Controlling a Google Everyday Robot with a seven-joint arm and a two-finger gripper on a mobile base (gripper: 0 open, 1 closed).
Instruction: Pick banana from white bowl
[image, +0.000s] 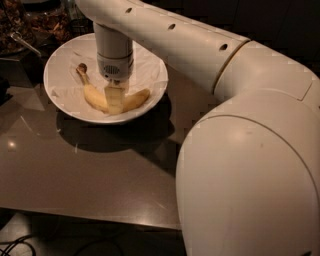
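Observation:
The pale-yellow banana (95, 97) lies curved in the white bowl (60, 62), which is lined with crumpled white paper. Its stem with the dark brown tip points to the upper left. My gripper (115, 100) reaches straight down from the wrist into the bowl and sits right at the banana's middle, covering that part of it. The banana rests on the paper, with both ends showing on either side of the gripper.
The bowl stands at the back left of a dark brown table (75, 175). Dark containers with food and a metal utensil (22, 42) sit behind the bowl at the far left. My large white arm (240, 150) fills the right side. The table's front edge runs along the bottom.

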